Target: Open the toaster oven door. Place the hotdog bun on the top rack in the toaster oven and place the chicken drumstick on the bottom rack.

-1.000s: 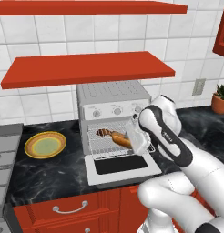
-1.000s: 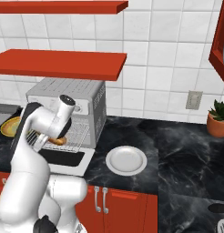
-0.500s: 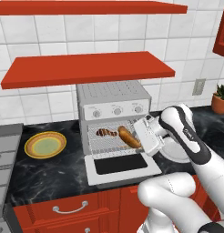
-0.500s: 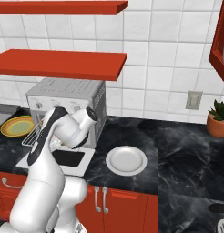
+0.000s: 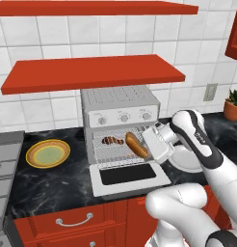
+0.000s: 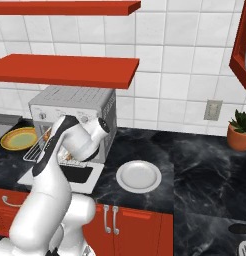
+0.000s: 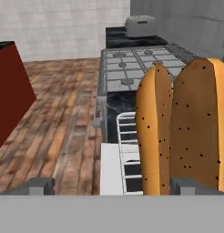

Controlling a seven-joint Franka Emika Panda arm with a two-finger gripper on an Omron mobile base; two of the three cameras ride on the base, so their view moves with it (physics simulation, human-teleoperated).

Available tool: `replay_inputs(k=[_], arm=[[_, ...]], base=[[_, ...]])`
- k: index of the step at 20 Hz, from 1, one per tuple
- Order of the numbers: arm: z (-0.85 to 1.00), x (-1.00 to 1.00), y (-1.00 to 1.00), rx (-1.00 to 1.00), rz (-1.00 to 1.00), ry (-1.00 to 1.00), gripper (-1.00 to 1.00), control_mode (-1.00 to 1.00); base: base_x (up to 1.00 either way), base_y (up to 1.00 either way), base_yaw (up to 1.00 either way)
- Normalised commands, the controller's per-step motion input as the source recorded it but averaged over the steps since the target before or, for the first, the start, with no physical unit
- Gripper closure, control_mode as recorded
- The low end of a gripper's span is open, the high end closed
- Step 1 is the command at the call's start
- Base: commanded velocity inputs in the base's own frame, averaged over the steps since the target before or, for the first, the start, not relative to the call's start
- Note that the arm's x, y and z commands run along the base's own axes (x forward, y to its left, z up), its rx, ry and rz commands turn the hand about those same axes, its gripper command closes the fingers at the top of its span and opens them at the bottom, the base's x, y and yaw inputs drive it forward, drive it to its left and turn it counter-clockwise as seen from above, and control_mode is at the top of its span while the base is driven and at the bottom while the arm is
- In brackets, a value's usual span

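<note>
The toaster oven [image 5: 119,107] stands on the counter with its door [image 5: 130,176] folded down flat. A wire rack [image 5: 115,155] is drawn out over the door. Just above it tilts the hotdog bun [image 5: 136,144], tan and speckled, and the brown chicken drumstick [image 5: 113,141] rests just left of it, further in. I cannot tell which level the drumstick sits on. My gripper [image 5: 149,144] is at the bun, open, with the bun between its jaws. In the hand view the bun [image 7: 186,132] stands close ahead on the right, over the rack [image 7: 129,150], between the fingers.
A yellow plate [image 5: 48,153] sits left of the oven and a white plate [image 6: 138,176] to its right. A red shelf [image 5: 91,72] hangs low over the oven. A stove [image 5: 2,159] borders the left side and a potted plant [image 5: 233,103] the far right.
The hand has drawn back to the right, with the bun. The bun is now tilted up off the rack, and the jaws remain wide.
</note>
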Motion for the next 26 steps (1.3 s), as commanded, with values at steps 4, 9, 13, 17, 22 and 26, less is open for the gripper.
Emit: replay_inputs(k=[4,9,13,17,22,26], arm=[[-0.21,0.14,-0.23,-0.05,0.0,0.31,-1.0,-1.0],[-0.17,0.05,-0.21,-0.05,0.0,0.26,-1.0,-1.0],[0.22,0.0,0.0,-0.01,0.0,0.15,-1.0,-1.0],[0.67,-0.33,0.04,-0.04,-0.02,0.1,-1.0,-1.0],[0.27,-0.66,0.52,-0.27,-0.24,0.01,-1.0,-1.0],[-0.11,-0.78,0.58,-0.37,-0.38,0.0,-1.0,-1.0]], base=[[0.0,0.0,0.0],[0.0,0.0,0.0],[0.0,0.0,0.0],[0.0,0.0,0.0],[0.0,0.0,0.0],[0.0,0.0,0.0]])
